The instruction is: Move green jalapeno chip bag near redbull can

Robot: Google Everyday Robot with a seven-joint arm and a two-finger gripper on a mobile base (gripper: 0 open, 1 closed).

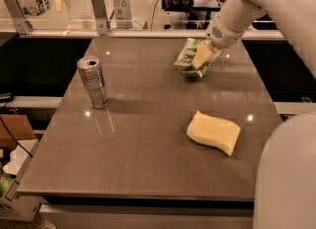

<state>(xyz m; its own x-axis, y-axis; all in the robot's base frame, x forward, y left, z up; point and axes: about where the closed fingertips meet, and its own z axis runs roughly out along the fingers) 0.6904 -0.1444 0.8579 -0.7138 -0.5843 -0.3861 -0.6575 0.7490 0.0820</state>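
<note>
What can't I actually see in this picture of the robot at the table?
Camera view:
Green jalapeno chip bag: right side covered by the gripper, which sits on it at the table's far right; lettering blurred.
Redbull can: markings too faint to read.
Table: near right corner hidden behind the robot's white body.
Arm: cut off by the top and right edges.
</note>
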